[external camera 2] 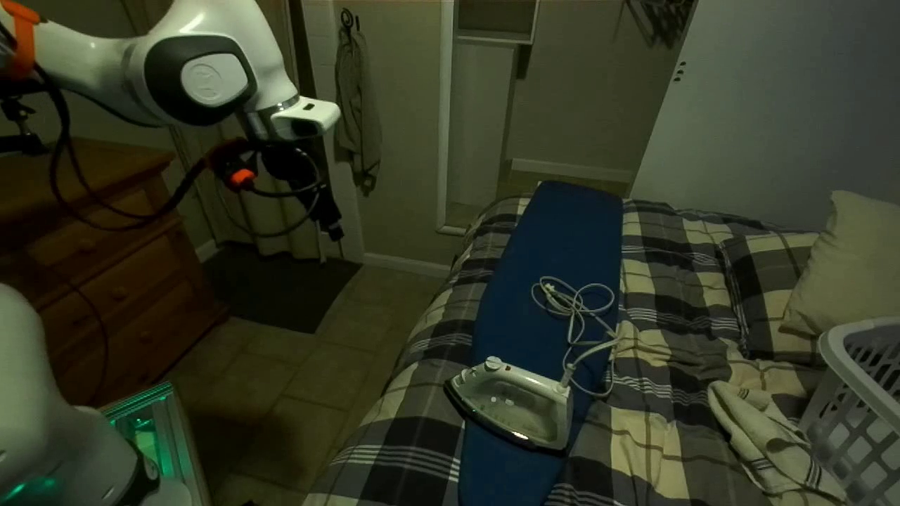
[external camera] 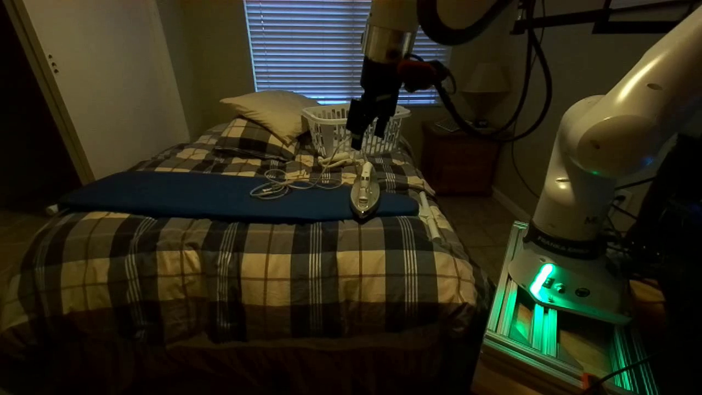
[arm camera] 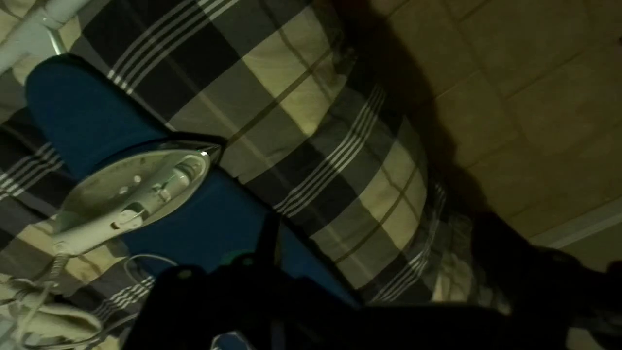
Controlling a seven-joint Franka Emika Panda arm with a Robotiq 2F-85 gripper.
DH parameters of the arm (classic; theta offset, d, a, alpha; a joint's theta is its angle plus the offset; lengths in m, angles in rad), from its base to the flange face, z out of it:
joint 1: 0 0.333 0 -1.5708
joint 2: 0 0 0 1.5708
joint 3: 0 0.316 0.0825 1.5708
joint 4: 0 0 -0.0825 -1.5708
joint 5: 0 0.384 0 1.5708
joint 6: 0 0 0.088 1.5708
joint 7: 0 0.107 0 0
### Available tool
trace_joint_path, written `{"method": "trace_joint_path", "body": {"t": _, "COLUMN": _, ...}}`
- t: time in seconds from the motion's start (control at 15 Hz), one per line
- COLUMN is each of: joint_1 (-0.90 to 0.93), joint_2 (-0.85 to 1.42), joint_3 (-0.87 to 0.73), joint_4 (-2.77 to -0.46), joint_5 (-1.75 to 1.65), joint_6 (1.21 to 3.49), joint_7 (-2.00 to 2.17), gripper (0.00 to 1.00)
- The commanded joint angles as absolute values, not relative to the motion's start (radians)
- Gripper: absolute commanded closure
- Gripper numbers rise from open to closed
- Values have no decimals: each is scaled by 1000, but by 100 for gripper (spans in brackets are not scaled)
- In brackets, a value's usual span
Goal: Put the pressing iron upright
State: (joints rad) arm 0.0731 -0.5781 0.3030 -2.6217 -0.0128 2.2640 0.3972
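Iron (external camera 2: 517, 404) lies flat, soleplate down, across the board (external camera: 219, 196) near its end. Its tip projects past the board's long edge, over the bedspread (external camera: 285, 274). In an exterior view, a strip of bedspread separates the tip from the drop to the floor (external camera 2: 323, 379). On the heel side, a towel (external camera 2: 766, 443) lies between the board and the basket (external camera: 328, 141). The cord (external camera 2: 573, 306) is looped on the board beside the iron; past it, the board runs on.

The gripper (external camera: 368, 140) hangs with its fingers spread apart. In an exterior view, it overlaps the basket's outline; in an exterior view, it hangs before the curtain (external camera 2: 278, 242), well apart from the iron. The wrist view shows the iron from above, a stretch of board between it and the fingers, and a white tube (arm camera: 36, 31) just beyond the board's rounded end.
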Motion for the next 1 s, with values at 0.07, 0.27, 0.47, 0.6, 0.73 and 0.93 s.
{"method": "trace_joint_path", "body": {"t": 0.07, "joint_1": -157, "joint_2": -434, "joint_3": 317, "joint_4": -2651, "joint_5": -259, "joint_6": 2503, "joint_7": 564, "gripper": 0}}
{"method": "trace_joint_path", "body": {"t": 0.27, "joint_1": -324, "joint_2": -310, "joint_3": 350, "joint_4": -2633, "joint_5": -455, "joint_6": 2618, "joint_7": 769, "gripper": 0}}
{"method": "trace_joint_path", "body": {"t": 0.47, "joint_1": -514, "joint_2": -229, "joint_3": 429, "joint_4": -2604, "joint_5": -618, "joint_6": 2655, "joint_7": 980, "gripper": 0}}
{"method": "trace_joint_path", "body": {"t": 0.6, "joint_1": -621, "joint_2": -192, "joint_3": 488, "joint_4": -2580, "joint_5": -710, "joint_6": 2633, "joint_7": 1121, "gripper": 0}}
{"method": "trace_joint_path", "body": {"t": 0.73, "joint_1": -562, "joint_2": -224, "joint_3": 438, "joint_4": -2617, "joint_5": -638, "joint_6": 2641, "joint_7": 1006, "gripper": 0}}
{"method": "trace_joint_path", "body": {"t": 0.93, "joint_1": -550, "joint_2": -221, "joint_3": 433, "joint_4": -2616, "joint_5": -637, "joint_6": 2641, "joint_7": 998, "gripper": 0}}
